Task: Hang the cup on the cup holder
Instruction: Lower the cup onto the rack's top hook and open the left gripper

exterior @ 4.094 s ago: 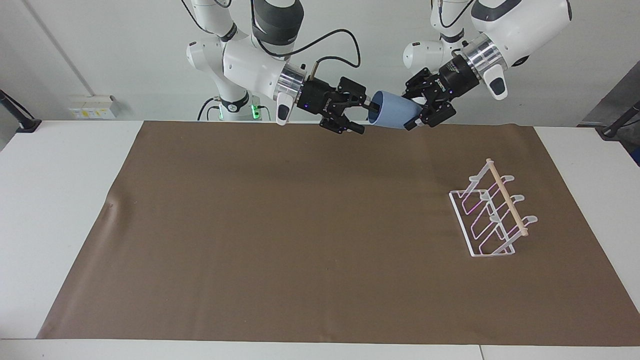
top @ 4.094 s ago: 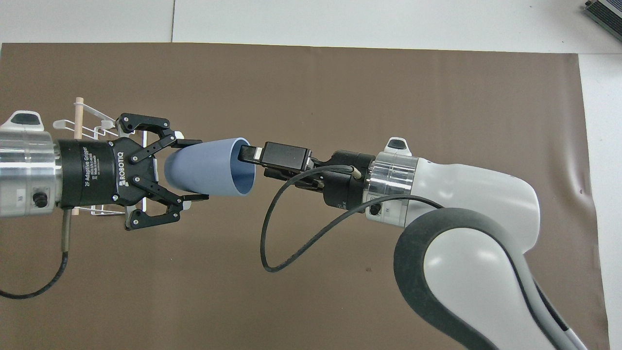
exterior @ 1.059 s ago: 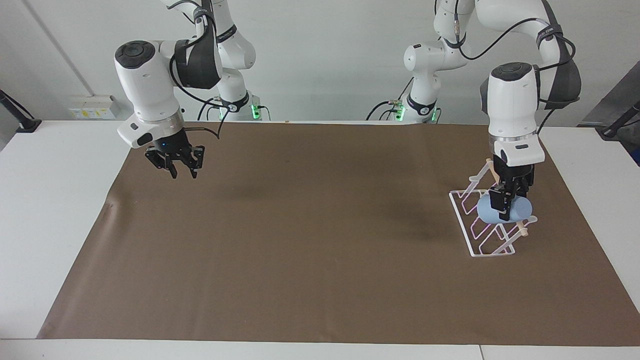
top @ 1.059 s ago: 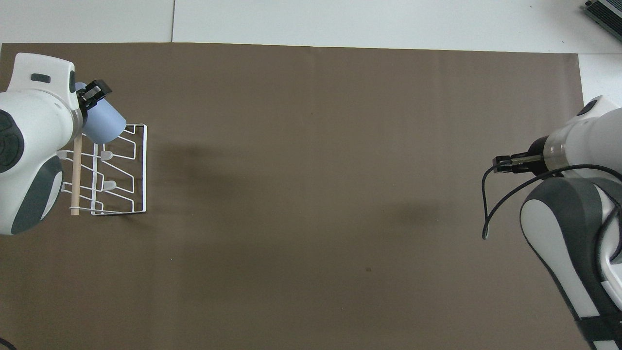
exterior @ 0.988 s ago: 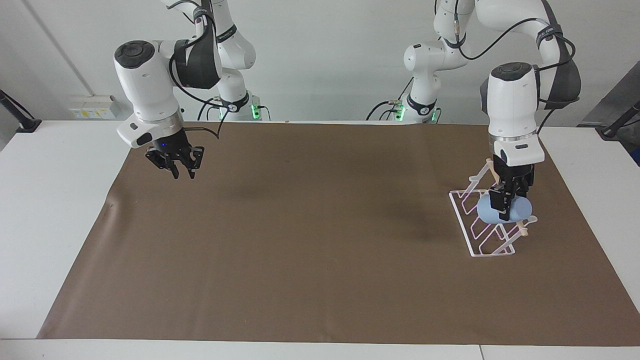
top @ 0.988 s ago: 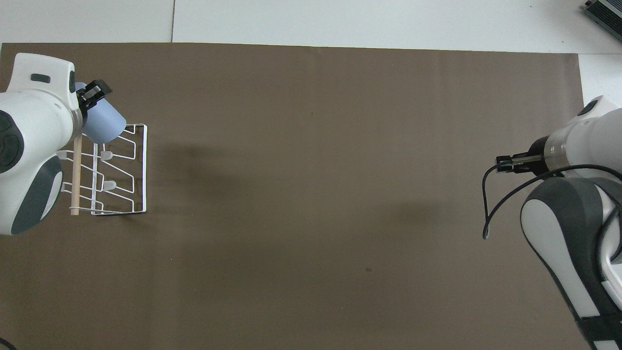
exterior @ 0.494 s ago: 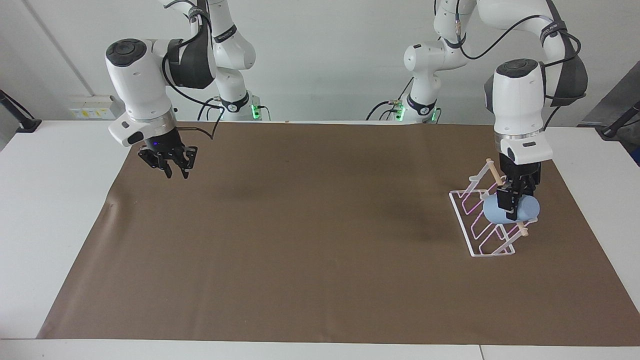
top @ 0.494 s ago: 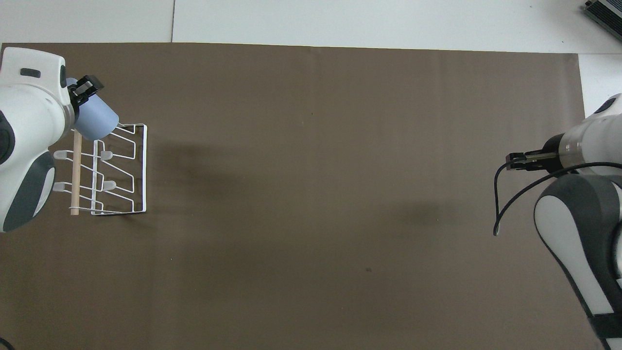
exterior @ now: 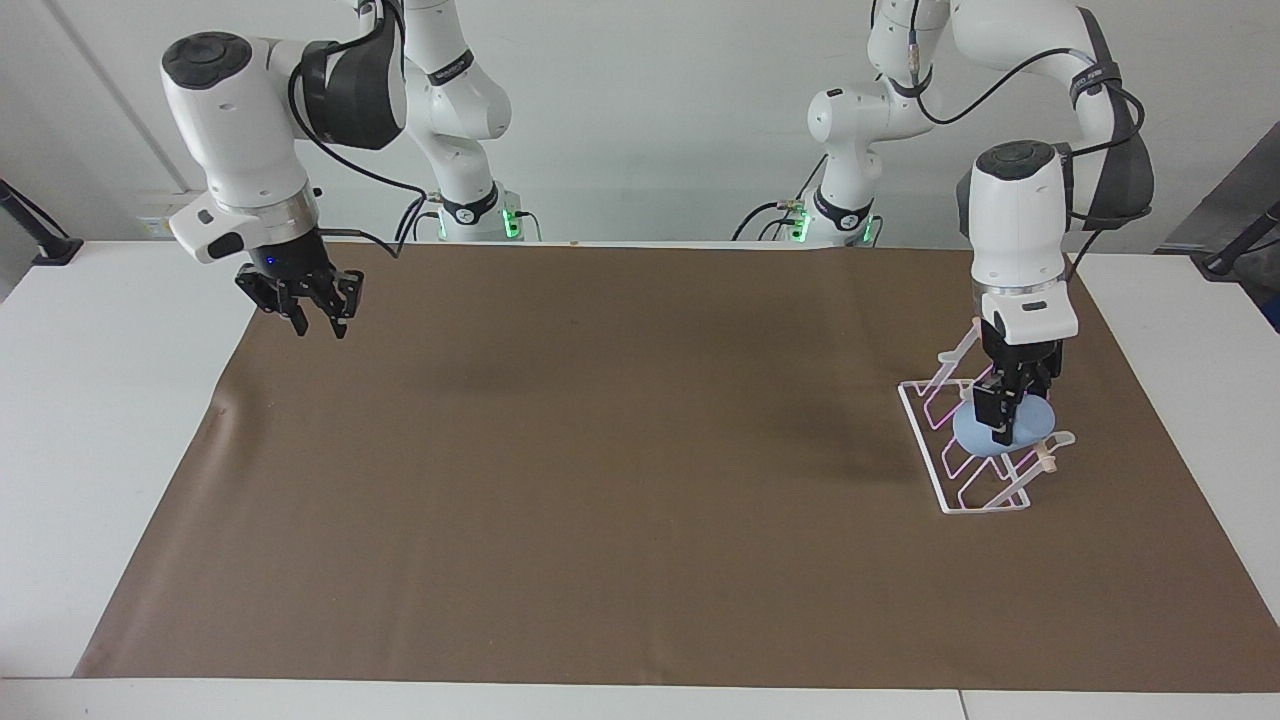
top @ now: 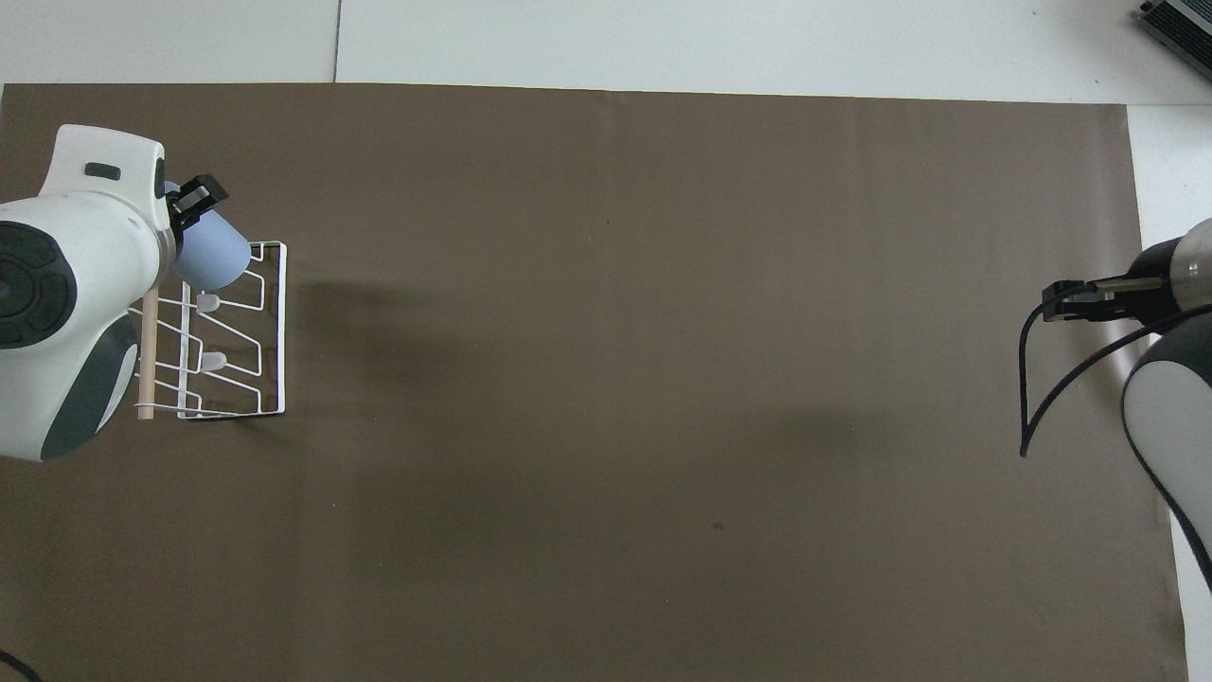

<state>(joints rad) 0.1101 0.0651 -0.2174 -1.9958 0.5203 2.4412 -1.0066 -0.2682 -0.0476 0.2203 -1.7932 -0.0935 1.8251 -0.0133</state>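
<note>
1. While the right arm waits, the left hand (exterior: 1004, 425) hangs at a slant over the cup holder (exterior: 922, 448), closed on the cup (exterior: 1035, 425), at the left arm's end of the table (exterior: 120, 400).
2. Seen from the facing camera, the light-blue cup lies directly under that hand and low among the holder's white wire prongs, just beside the wooden rod (exterior: 1046, 460) that runs along the top of the rack.
3. Its long axis is tilted rather than upright. The closed base is up in the hand, and the mouth points down toward the rack.
4. From above, the cup sits over the end of the rack that is farther from the robots, with one black fingertip (top: 194, 197) showing beside it.
5. Whether a prong is already inside the cup, or whether the rim touches the wire at all, cannot be told from either view.
6. By the look of it, the coming move turns on that tilt. The mouth has to meet a slanted prong along its own line before the hand lets go, or the cup may slip off sideways.
7. The right hand (exterior: 318, 318) is raised over the edge of the brown mat (exterior: 600, 450) at the right arm's end, well apart from the rack. It carries nothing, and it is part open.
</note>
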